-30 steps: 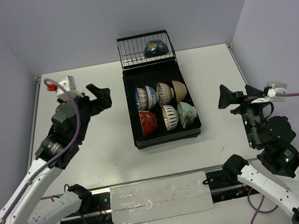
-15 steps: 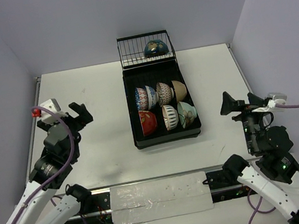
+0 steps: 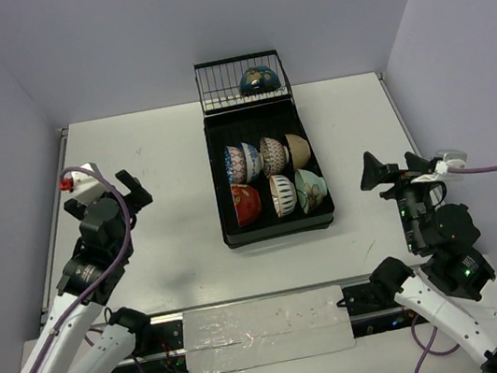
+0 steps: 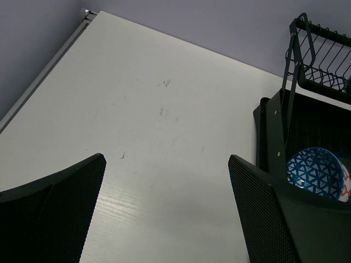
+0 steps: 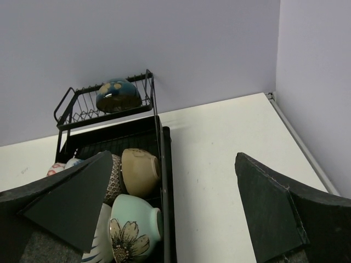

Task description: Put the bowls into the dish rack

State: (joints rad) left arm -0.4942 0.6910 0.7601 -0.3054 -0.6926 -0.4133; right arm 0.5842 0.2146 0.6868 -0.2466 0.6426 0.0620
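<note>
The black dish rack (image 3: 222,191) stands at the table's middle back. Several bowls sit on edge in two rows on its floor, among them a red one (image 3: 246,203) and a pale green one (image 3: 311,189). A blue-brown bowl (image 3: 259,79) lies in the wire basket (image 3: 219,92) at the far end. My left gripper (image 3: 133,191) hovers open and empty left of the rack. It looks at the rack's corner (image 4: 271,137) and a blue patterned bowl (image 4: 315,172). My right gripper (image 3: 374,171) is open and empty right of the rack, facing the green flowered bowl (image 5: 134,227) and a tan bowl (image 5: 140,171).
White tabletop (image 3: 160,163) lies on both sides of the rack, with a raised metal edge (image 3: 55,208) on the left. Purple walls close in at the back and sides. Both arm bases sit on a rail (image 3: 265,321) at the near edge.
My left arm has pulled back from beside the rack toward the left and near side. The right arm has sunk slightly, its gripper staying almost where it was. Both grippers stayed open.
</note>
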